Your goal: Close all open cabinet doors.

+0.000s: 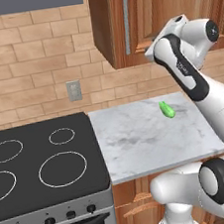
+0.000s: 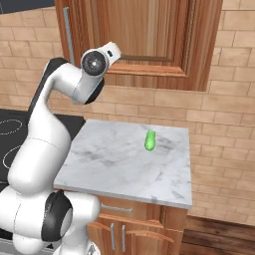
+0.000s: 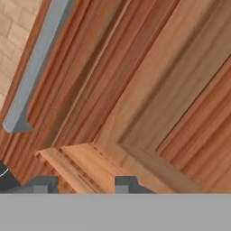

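Observation:
A tall brown wall-cabinet door (image 1: 143,10) with a raised panel and a long vertical silver bar handle (image 1: 125,15) hangs above the counter. In the right base view the door (image 2: 144,30) and its handle (image 2: 66,35) look about flush with the cabinet front; I cannot tell whether a gap remains. My hand (image 1: 172,27) is raised against the door's lower edge. In the hand view my gripper (image 3: 85,185) is open, with nothing between its fingertips (image 3: 45,184), right up against the door's lower panel moulding (image 3: 135,117), with the handle's end (image 3: 20,119) to the left.
A small green vegetable (image 1: 166,109) lies on the marble counter (image 1: 138,145). A black stove (image 1: 41,163) sits left of it, with a wall outlet (image 1: 73,90) on the brick behind. Smaller base cabinet doors (image 2: 124,236) stand below the counter.

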Controlling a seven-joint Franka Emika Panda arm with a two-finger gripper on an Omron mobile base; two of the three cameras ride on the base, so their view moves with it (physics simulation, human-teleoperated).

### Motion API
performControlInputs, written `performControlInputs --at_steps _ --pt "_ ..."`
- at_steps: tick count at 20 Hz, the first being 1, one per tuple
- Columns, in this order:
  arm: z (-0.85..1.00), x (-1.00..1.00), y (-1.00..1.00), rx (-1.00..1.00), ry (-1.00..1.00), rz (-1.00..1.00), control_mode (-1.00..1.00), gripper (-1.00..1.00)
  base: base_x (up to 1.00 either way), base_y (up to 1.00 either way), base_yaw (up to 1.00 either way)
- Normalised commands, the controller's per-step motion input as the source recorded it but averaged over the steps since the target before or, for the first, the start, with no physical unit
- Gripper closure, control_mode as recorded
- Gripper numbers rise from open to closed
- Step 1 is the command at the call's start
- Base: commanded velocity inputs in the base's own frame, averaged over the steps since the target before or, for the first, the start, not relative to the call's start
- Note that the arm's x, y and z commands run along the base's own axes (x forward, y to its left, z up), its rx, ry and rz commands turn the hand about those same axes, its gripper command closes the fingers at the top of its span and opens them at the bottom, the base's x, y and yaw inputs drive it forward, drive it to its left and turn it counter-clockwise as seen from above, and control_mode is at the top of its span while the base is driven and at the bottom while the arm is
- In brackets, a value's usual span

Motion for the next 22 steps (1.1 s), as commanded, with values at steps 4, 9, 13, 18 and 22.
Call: performControlInputs --at_steps 4,9,13,18,22 --pt "-0.43 0.21 0.35 -0.18 -0.03 -0.11 -1.00 -1.00 0.00 0.00 0.00" --pt "-0.26 0.03 0.34 -0.16 -0.06 -0.10 -1.00 -1.00 0.00 0.00 0.00" --pt "-0.01 -0.32 0.11 -0.08 0.00 -0.07 -1.00 -1.00 0.00 0.00 0.00" --pt "0.22 -0.67 0.00 -0.07 0.00 -0.03 -1.00 -1.00 0.00 0.00 0.00" --pt "0.23 -0.92 0.00 -0.02 0.00 -0.07 -1.00 -1.00 0.00 0.00 0.00"
